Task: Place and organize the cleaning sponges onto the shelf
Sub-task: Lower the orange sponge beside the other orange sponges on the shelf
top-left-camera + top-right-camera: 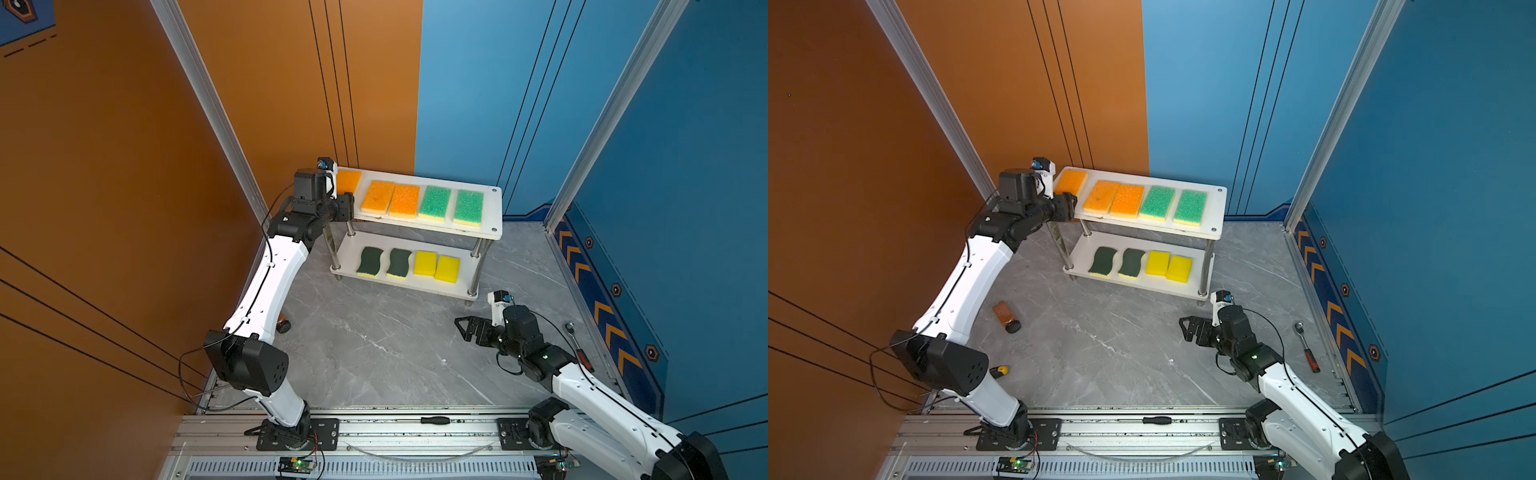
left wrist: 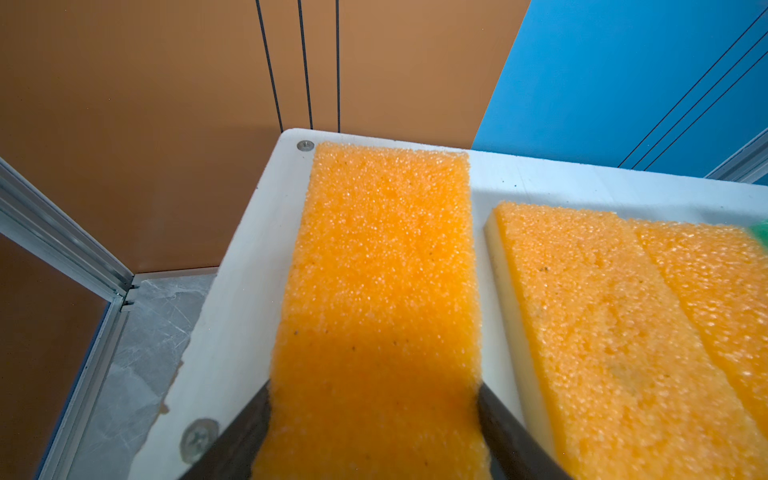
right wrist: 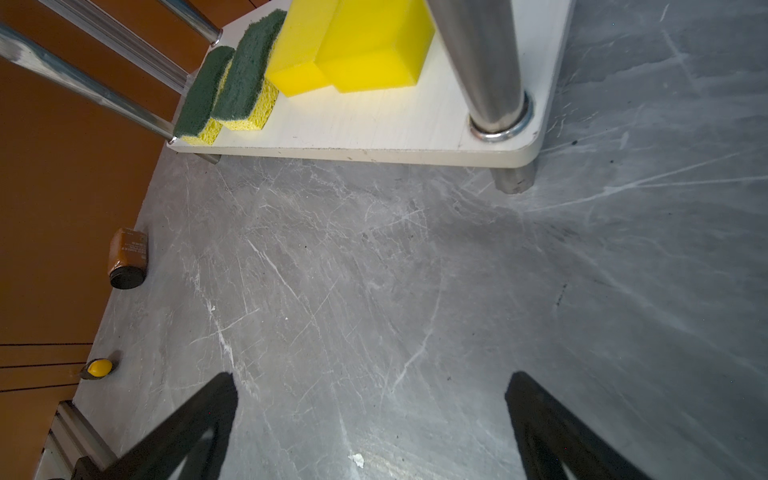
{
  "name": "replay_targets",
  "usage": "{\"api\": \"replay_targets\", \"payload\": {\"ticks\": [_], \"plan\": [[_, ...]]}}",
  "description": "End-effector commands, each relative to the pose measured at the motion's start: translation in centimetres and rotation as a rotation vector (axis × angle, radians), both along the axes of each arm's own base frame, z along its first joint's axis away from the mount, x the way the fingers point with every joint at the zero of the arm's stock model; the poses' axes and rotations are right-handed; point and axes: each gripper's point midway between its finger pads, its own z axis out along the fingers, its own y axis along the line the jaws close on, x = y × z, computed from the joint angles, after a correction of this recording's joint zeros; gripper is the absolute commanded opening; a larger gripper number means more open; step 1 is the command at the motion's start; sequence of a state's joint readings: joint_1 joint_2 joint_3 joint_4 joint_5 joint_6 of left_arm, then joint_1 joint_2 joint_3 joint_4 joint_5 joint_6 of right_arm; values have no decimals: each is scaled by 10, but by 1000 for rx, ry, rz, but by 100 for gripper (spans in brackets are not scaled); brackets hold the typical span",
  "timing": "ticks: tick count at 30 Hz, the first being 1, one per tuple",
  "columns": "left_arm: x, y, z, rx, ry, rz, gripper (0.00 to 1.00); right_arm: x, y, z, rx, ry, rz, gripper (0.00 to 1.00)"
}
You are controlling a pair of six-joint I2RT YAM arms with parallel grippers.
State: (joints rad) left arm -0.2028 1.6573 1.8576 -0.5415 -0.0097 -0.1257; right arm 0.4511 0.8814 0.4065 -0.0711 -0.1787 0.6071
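Observation:
The shelf (image 1: pixel 494 208) stands at the back of the grey floor. My left gripper (image 1: pixel 345 204) is at the left end of its top board, shut on an orange-topped sponge (image 2: pixel 382 270) that lies flat there; the fingers (image 2: pixel 249 419) press both of its long sides. Two more orange sponges (image 1: pixel 390 199) and two light-green ones (image 1: pixel 452 205) fill the rest of the top board. The lower board holds two dark-green wavy sponges (image 1: pixel 384 262) and two plain yellow ones (image 1: pixel 436 266). My right gripper (image 1: pixel 463 328) hovers open and empty over the floor, in front of the shelf's right leg.
A brown bottle (image 1: pixel 1006 317) lies on its side on the floor beside the left arm. A small yellow-tipped object (image 1: pixel 1001 370) lies near that arm's elbow. A ratchet wrench (image 1: pixel 1307 347) lies by the right wall. A black-handled screwdriver (image 1: pixel 1156 420) rests on the front rail.

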Motion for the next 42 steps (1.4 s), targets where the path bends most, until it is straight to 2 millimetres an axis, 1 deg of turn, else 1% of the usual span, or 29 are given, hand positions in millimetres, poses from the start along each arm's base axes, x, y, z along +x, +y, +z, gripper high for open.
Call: {"api": "replay_targets", "payload": {"ticks": [1,10,18,32,42], "plan": [[2,-1,11,-31,-27,-8,68,-3,-5,-7,-14,18,-25,100],[0,1,14,-23,-34,6,69,-3,-5,-10,-10,18,-27,100],[2,3,10,-39,-22,28,70,-3,-5,-12,-10,16,-30,100],[1,2,10,-47,-21,28,72,-5,-7,-14,-9,17,-34,100],[2,2,7,-47,-14,29,73,-5,-8,-14,-9,15,-38,100]]}}
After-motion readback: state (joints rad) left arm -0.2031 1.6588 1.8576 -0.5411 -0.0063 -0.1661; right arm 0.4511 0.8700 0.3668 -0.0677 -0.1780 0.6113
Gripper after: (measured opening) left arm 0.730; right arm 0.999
